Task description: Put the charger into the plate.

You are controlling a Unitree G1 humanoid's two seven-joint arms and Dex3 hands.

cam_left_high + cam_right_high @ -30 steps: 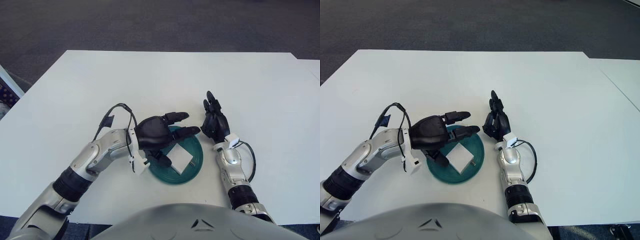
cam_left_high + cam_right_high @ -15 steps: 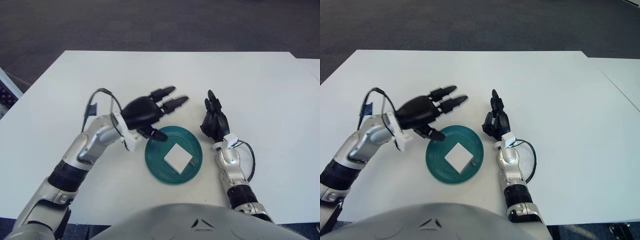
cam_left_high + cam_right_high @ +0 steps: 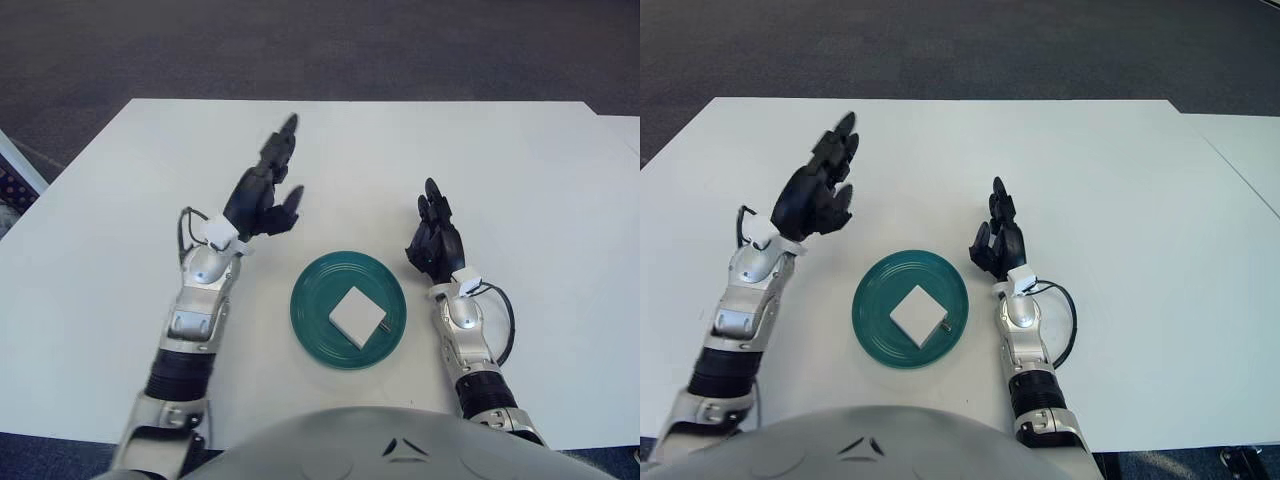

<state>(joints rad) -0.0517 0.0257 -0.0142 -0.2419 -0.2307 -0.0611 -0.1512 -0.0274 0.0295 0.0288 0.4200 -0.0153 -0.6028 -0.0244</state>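
Counter (image 3: pixel 520 170), white and broad, carries a green plate (image 3: pixel 312 300) with the square white charger (image 3: pixel 357 317) lying flat inside it, while the left hand (image 3: pixel 262 192) shows to the plate's upper left, fingers spread and empty, and the right hand (image 3: pixel 434 240) just right of it, fingers extended, holding nothing.

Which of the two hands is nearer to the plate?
The right hand, just off the plate's right rim. The left hand is raised further back on the left, well clear of it.
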